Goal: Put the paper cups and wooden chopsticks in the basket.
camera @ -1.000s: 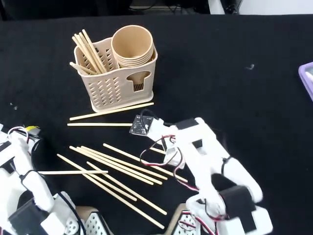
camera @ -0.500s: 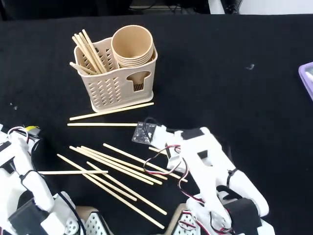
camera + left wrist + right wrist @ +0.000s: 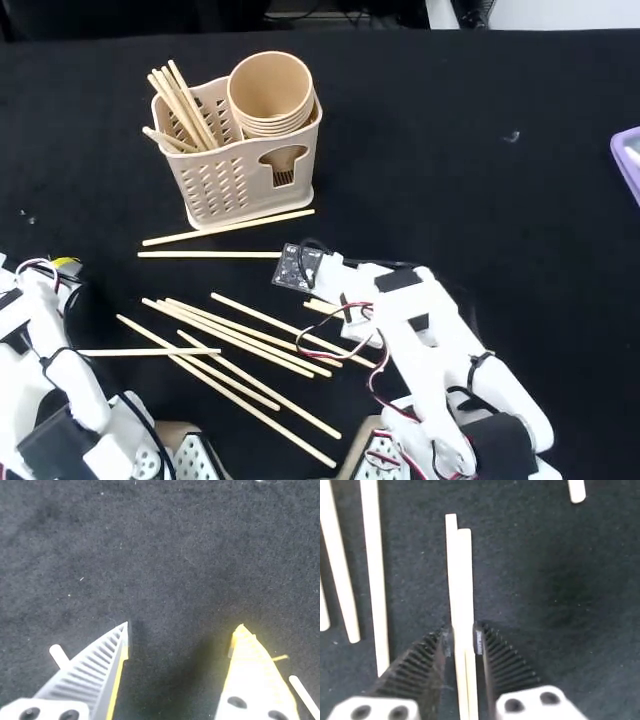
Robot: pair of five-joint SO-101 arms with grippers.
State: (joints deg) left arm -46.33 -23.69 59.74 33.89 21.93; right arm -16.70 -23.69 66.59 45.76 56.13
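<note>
High view: the basket stands on the far left part of the black table. Stacked paper cups sit in one compartment and upright chopsticks in the other. Two sticks lie just before the basket, and many loose chopsticks lie spread between the arms. On the right the cloth runs wide, up to a purple object at the edge.

Left wrist view: the left gripper hangs spread apart over the cloth.

Right wrist view: the right gripper is clenched on a pair of chopsticks.
</note>
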